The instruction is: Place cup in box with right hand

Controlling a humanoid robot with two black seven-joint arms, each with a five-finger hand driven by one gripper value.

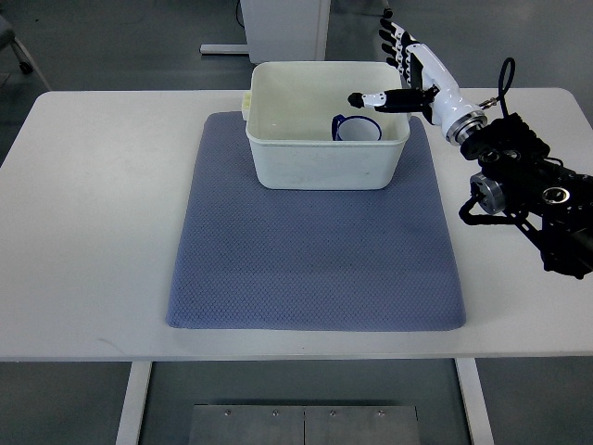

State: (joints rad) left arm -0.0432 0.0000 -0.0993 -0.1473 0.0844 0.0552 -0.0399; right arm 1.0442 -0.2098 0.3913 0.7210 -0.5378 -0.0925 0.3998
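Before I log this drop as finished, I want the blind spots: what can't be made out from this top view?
- Cup in the box: its lower part is hidden by the box's near wall, so whether it stands flat is unclear.
- Left arm: out of frame.

A white box (326, 148) stands at the far end of a blue mat (315, 260) on the bench (83, 232). A blue-rimmed cup (356, 129) sits inside it. The right robot hand (412, 69) hovers spread and empty over the box's far right corner.
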